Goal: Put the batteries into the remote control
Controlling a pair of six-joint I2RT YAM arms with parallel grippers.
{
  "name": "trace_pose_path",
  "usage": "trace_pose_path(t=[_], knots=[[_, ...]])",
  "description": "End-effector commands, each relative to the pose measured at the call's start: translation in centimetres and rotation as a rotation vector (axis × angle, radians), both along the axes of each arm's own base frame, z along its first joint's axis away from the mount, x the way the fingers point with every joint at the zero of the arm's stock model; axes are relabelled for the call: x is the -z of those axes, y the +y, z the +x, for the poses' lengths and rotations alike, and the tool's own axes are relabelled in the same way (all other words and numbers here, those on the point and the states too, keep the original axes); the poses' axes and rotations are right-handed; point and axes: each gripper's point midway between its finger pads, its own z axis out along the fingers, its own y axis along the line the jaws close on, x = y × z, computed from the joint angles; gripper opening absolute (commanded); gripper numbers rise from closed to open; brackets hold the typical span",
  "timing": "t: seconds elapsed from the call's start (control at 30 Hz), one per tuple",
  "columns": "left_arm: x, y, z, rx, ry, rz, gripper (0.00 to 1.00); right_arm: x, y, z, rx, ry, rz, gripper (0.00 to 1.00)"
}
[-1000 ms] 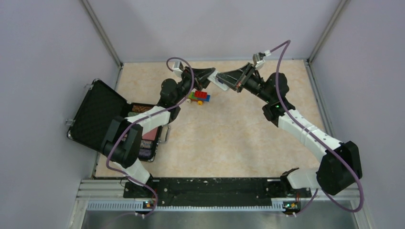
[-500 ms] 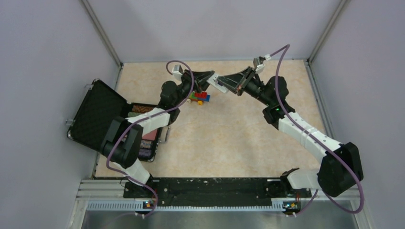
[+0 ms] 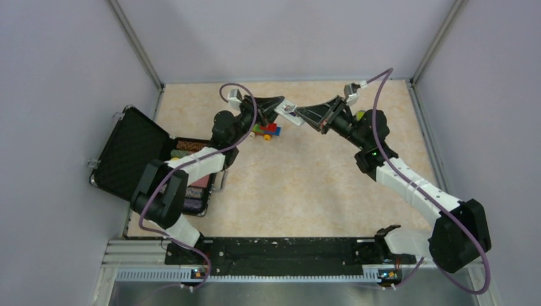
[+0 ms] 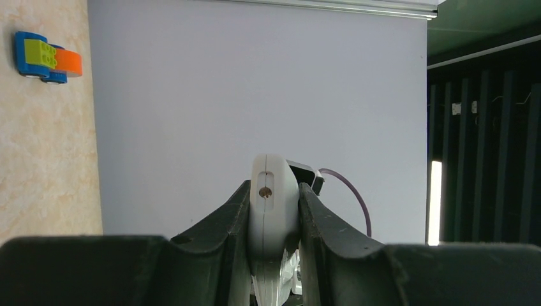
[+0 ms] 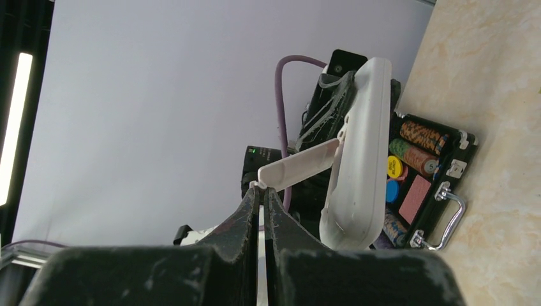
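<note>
Left claw (image 4: pixel 274 190): closed tight on the remote control (image 5: pixel 360 146), one finger on each long side. The remote is held off the bench (image 3: pixel 306 185), over its far middle part, close to the toy brick car (image 3: pixel 266 129), which stands on the surface.

Right claw (image 5: pixel 260 191): jaws pinched narrow on the free edge of the white back cover (image 5: pixel 300 164). The cover stands at an angle away from the remote's body, and its other end meets the body (whether it is latched there cannot be told).

Both claws meet tip to tip at the remote in the overhead view.

An open black case (image 3: pixel 131 153) lies at the left edge of the bench, with stacked poker chips (image 5: pixel 418 143) inside.
</note>
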Motion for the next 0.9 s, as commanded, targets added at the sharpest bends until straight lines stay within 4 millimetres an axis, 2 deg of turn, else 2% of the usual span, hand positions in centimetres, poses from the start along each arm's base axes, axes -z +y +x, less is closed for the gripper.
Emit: trace_pose_path(t=[0.0,0.5,0.7,0.77,0.87], knots=[[-4.5,1.2,-1.4,-0.017,-0.113,-0.074,0.0,-0.7,-1.0,-0.3,0.038,-0.033,0.012,0.0],[-3.6,1.4,-1.3,-0.031,-0.076,-0.051,0.0,0.7,-2.0,-0.5,0.087,-0.019,-0.003,0.0],[-2.4,1.4,-1.1,-0.048,-0.064,-0.007,0.0,0.8,-2.0,-0.9,0.081,-0.017,-0.043,0.0],[-2.0,1.4,-1.0,-0.055,-0.066,0.014,0.0,0.8,-2.0,-1.3,0.073,-0.026,-0.049,0.07],[-1.4,1.3,-0.9,-0.066,-0.079,0.051,0.0,1.2,-2.4,-1.9,0.075,-0.032,-0.086,0.25]])
